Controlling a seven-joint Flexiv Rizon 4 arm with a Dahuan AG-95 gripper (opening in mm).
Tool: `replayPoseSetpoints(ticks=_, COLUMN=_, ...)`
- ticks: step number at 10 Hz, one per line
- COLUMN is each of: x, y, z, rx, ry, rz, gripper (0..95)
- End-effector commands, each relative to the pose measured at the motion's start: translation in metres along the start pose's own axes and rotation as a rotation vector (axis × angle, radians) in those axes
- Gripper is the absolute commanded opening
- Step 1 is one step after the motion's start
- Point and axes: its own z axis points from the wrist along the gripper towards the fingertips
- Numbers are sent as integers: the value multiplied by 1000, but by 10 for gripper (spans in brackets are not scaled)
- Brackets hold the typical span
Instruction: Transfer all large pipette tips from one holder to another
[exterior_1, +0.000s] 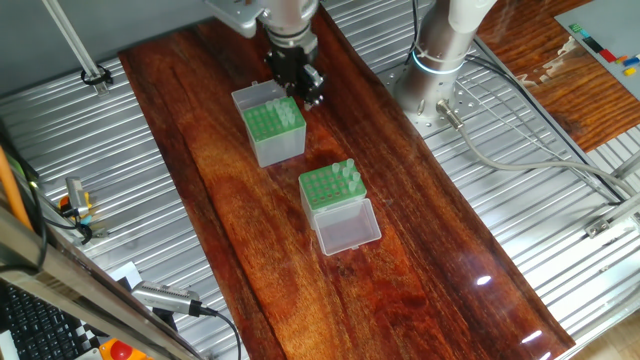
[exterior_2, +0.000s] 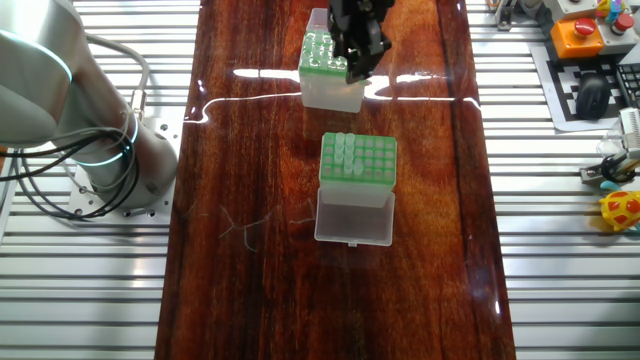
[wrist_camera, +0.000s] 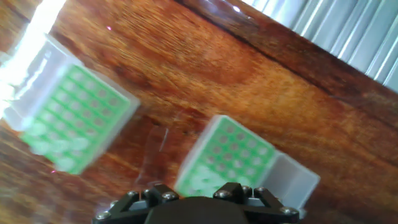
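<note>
Claw (exterior_1: 306, 92) | partly open | hovers beside grey-sided holder (exterior_1: 272, 131) | nothing seen in grip

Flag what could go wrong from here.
1. The gripper hangs well above the boxes; it could clip the packed tips on the way down.
2. Neither box looks clamped, so a nudge may slide one on the glossy table.
3. Hand view is blurred, so alignment is hard to check.
</note>
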Motion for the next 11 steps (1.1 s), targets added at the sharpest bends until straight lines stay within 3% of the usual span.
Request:
replayPoseSetpoints(ticks=1, x=-15, y=33, z=19, rx=-6, ry=-23, rz=167, gripper=380)
replayPoseSetpoints(ticks=3, x=-18, y=57, z=33, rx=-1, ry=-28, rz=233, gripper=380)
replayPoseSetpoints(ticks=6, x=-18, y=57, z=33, rx=5, ry=5, rz=186, gripper=380)
replayPoseSetpoints(ticks=8, x=-18, y=57, z=33, rx=-5, ry=3, rz=119, gripper=380)
replayPoseSetpoints(ticks=9, x=-18, y=57, z=37, rx=-12, ry=5, rz=125, gripper=570)
replayPoseSetpoints(ticks=11, x=-33, y=73, z=68, rx=-12, ry=5, rz=176, gripper=570)
